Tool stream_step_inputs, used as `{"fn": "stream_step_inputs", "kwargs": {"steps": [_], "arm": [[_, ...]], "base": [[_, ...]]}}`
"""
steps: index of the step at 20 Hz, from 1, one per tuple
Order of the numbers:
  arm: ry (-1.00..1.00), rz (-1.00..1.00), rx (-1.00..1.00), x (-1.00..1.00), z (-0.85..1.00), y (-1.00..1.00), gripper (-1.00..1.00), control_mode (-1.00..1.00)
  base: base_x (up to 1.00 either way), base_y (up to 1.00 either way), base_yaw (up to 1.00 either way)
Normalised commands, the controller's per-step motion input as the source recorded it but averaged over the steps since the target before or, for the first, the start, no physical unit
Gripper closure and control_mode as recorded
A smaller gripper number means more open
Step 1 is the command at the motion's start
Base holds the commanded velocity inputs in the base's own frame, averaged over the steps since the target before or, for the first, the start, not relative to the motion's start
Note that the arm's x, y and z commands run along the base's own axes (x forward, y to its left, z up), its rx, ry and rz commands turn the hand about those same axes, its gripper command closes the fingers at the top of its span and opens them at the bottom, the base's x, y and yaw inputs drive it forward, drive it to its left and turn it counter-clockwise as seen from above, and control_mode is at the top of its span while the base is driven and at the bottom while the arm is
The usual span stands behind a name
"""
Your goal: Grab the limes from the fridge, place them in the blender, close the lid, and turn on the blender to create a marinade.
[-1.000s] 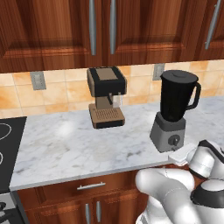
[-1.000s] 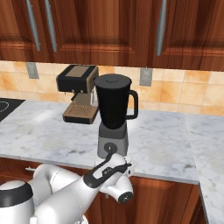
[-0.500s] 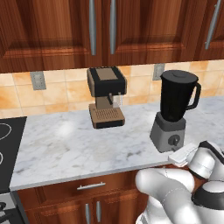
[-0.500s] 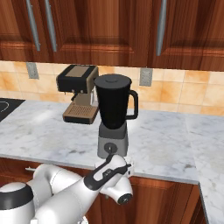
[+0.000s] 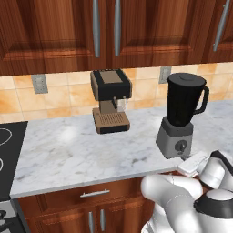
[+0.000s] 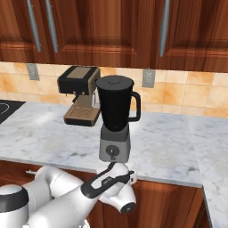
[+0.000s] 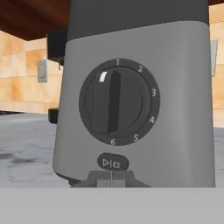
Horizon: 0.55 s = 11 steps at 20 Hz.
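Observation:
The blender point(image 5: 179, 116) point(image 6: 116, 118) stands on the marble counter, a black jar on a grey base. The lid point(image 5: 184, 78) point(image 6: 115, 80) sits on top of the jar. In the hand view the base's round knob point(image 7: 114, 103) is close ahead, its white mark up near the 1. Below the knob is a small play/stop button point(image 7: 113, 162). My gripper point(image 7: 111, 179) is shut, its tips pressed together right under that button. My white hand point(image 5: 195, 164) point(image 6: 116, 171) is low at the front of the base. The limes are hidden and the fridge is out of view.
A brown-and-black coffee machine point(image 5: 110, 100) point(image 6: 80, 95) stands to the left of the blender against the tiled wall. A black cooktop point(image 5: 7, 145) lies at the counter's left end. Wooden cabinets hang above, and the counter edge point(image 6: 169, 180) runs just under my hand.

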Motion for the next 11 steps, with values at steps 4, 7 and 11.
{"fn": "stream_step_inputs", "kwargs": {"steps": [4,7,11], "arm": [[0.0,0.0,0.0,-0.02,0.0,0.0,1.0,-1.0],[0.0,0.0,0.0,0.0,0.02,0.0,1.0,-1.0],[-0.02,0.0,0.0,-0.01,0.07,0.0,1.0,-1.0]], "base": [[0.0,0.0,0.0],[0.0,0.0,0.0],[0.0,0.0,0.0]]}}
